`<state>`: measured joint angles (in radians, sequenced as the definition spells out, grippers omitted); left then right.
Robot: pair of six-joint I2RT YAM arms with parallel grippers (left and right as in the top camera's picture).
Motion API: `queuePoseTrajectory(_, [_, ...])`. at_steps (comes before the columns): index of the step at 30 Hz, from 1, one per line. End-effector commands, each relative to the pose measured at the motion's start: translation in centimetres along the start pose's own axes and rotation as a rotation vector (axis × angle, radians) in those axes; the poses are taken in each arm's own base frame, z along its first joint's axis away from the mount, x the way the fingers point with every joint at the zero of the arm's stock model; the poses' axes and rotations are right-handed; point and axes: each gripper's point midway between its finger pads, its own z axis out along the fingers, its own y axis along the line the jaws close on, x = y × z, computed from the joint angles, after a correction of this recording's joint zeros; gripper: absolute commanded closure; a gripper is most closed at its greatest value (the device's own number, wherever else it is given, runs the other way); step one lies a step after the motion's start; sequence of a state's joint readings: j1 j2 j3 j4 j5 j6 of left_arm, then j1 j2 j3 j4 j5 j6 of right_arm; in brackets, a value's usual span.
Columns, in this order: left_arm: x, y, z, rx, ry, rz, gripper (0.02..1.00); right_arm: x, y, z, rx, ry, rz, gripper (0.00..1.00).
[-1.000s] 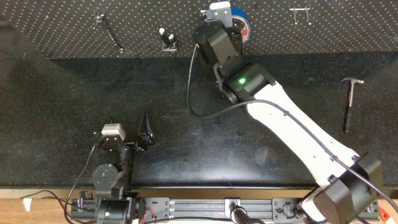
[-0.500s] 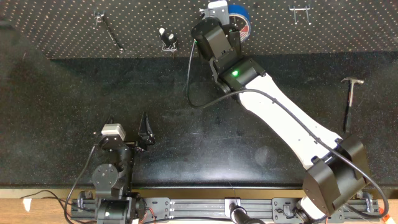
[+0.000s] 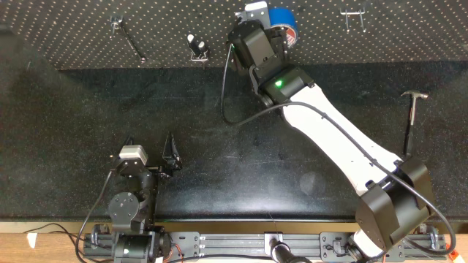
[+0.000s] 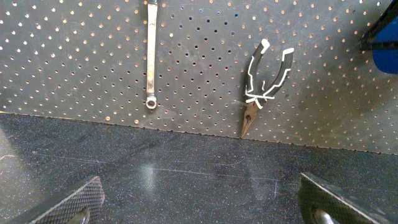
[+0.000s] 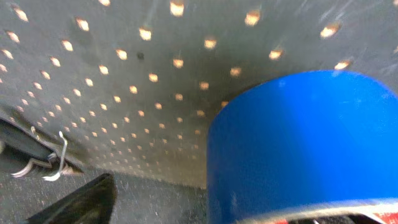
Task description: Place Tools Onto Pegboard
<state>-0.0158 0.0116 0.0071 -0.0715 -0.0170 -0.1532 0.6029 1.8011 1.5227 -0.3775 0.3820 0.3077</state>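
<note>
Tape (image 3: 284, 17): we see it pushed closer to the pegboard (image 3: 73, 36); hanging looks nearly done.
Right gripper (image 3: 257, 13): opening to let go of it.
Left gripper (image 4: 199, 208): spread, over the desk's (image 3: 219, 139) left side.

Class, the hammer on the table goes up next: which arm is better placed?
Right, probably: the hammer lies on its side of the table, far from the left hand. First the right hand must leave the blue tape roll on the pegboard.

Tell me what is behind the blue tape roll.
The pegboard stands right behind the blue tape roll. Any hook or peg directly behind it is covered by the roll.
</note>
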Motion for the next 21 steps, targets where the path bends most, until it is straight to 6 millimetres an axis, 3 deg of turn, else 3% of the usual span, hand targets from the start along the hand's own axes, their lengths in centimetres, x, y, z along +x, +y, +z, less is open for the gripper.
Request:
queuePoseTrajectory(1, [0.1,-0.1,0.0,0.007,0.003,0.016,0.023,1.0,0.3,0.2,-0.024,0.044,-0.004,0.001])
queuePoseTrajectory(7, [0.1,-0.1,0.0,0.007,0.003,0.016,0.023,0.8,0.4,0.0,-0.043,0.043,0.002,0.003])
queuePoseTrajectory(21, [0.1,-0.1,0.0,0.007,0.003,0.016,0.023,2.0,-1.7,-4.4,-0.071,0.156,-0.013,0.005])
